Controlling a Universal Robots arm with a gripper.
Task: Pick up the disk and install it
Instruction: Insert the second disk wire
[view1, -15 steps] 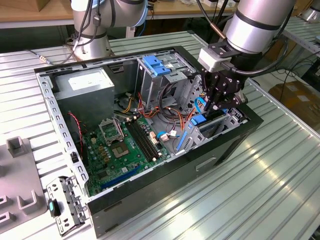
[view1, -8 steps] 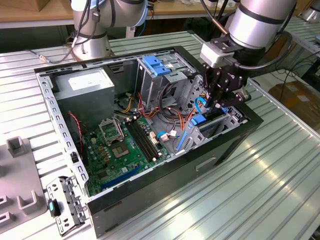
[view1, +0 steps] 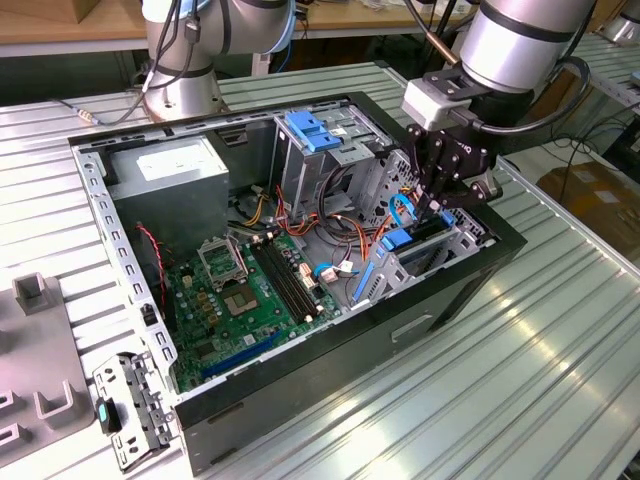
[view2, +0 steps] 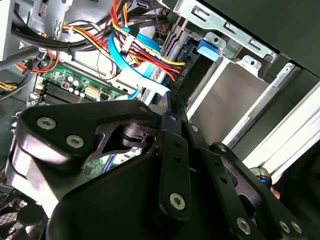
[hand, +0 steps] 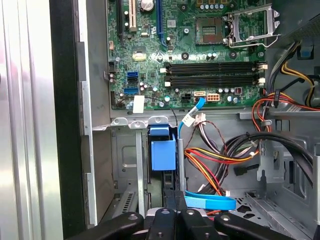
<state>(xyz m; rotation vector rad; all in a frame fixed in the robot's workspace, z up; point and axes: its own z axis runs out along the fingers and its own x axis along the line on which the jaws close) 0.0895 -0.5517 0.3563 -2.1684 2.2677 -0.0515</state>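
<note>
The disk (hand: 163, 176) stands on edge inside the drive cage (view1: 455, 245) at the exterior view's right end of the open computer case. Its blue rail tab (hand: 163, 150) sticks out toward the motherboard, and the same tab (view1: 399, 240) shows in the exterior view. My gripper (hand: 173, 194) reaches down into the cage with its black fingers (view2: 170, 117) pressed together. Their tips rest at the disk's outer edge, with nothing between them. The disk's label is hidden.
Red, orange and yellow cables (hand: 215, 155) and a light-blue flat cable (hand: 210, 202) lie right beside the cage. The motherboard (view1: 245, 290) covers part of the case floor, with the grey power supply (view1: 170, 170) and a blue latch plate (view1: 315, 130) at the back. A loose bracket (view1: 135, 405) lies outside the case.
</note>
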